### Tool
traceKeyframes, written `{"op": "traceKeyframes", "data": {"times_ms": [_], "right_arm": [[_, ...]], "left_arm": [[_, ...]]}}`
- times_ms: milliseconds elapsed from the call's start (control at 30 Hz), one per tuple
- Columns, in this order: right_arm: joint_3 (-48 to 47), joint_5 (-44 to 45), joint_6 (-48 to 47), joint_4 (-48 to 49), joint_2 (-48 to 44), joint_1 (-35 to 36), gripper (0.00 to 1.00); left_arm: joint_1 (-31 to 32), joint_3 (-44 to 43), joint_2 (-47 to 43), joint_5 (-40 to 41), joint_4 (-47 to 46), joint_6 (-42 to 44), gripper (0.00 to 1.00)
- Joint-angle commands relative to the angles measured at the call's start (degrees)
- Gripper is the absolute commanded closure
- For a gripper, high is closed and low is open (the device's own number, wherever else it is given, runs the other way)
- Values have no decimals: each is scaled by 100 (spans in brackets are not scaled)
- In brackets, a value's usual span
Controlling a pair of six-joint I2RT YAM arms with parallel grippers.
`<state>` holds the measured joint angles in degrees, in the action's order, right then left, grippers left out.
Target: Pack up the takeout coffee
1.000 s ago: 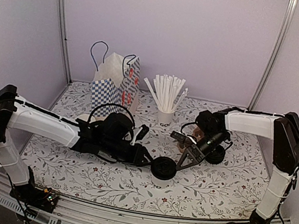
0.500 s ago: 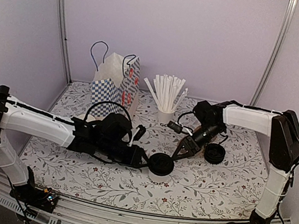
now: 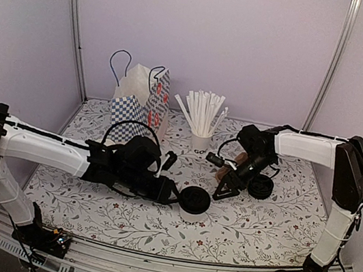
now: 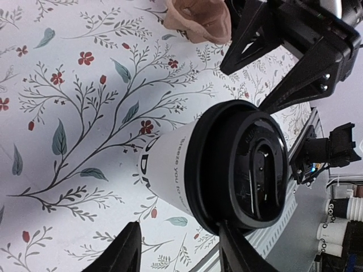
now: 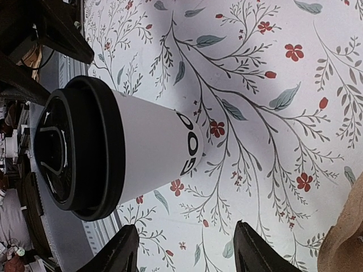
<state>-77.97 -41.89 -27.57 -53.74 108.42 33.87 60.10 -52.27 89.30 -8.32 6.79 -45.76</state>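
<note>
One takeout coffee (image 3: 194, 202) upright, left gripper (image 3: 173, 195) spread beside it, right gripper (image 3: 215, 177) spread nearby, one paper bag (image 3: 138, 101)

The takeout coffee (image 3: 195, 202) stands on the table (image 3: 277, 227), just right of the left gripper (image 3: 174, 195); right gripper (image 3: 214, 178) behind it, cup of straws (image 3: 200, 141) farther back

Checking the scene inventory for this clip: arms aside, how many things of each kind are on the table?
White paper cups: 2 (takeout coffee, cup of straws)
Paper bags: 1, as far as I can tell (blue-checked bag with red pattern)
Lid stacks: 1 (stack of black lids)
Kind unclear: 1 (brown item)
Total: 5
</note>
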Motion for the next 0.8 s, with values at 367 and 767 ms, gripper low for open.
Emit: {"op": "traceKeyframes", "data": {"times_ms": [367, 767], "right_arm": [[204, -644, -222, -337, -415, 41, 38], [186, -926, -242, -276, -240, 244, 36]], "left_arm": [[-340, 290, -363, -267, -824, -49, 51], [-464, 329, -29, -429, -1054, -362, 59]]}}
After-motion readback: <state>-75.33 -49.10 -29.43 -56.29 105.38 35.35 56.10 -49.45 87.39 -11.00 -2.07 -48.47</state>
